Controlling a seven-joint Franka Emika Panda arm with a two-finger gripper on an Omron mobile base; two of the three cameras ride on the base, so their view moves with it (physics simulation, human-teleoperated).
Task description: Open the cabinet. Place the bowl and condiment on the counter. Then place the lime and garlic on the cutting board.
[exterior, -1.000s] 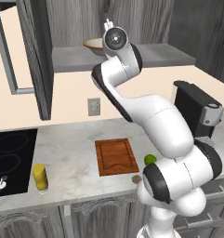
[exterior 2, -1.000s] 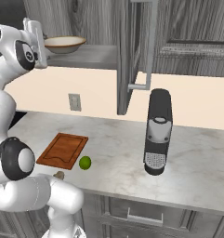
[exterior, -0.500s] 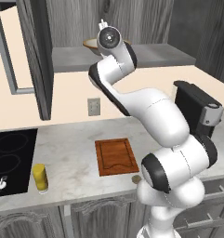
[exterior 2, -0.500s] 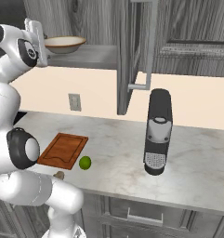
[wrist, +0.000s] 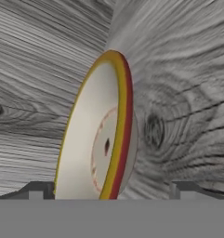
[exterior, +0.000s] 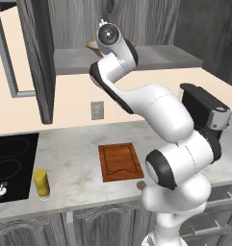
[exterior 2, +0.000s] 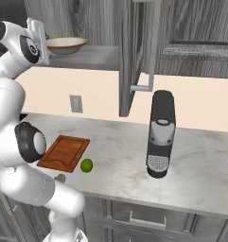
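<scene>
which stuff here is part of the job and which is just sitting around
Job:
cabinet, doors open
bowl on the cabinet shelf
condiment bottle
counter
lime
garlic
cutting board

Just around:
coffee machine
cooktop
wall outlet

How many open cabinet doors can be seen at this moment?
2. One door hangs open left of the shelf holding the bowl; the other door stands open to its right, above the coffee machine. Others may lie outside view.
</scene>
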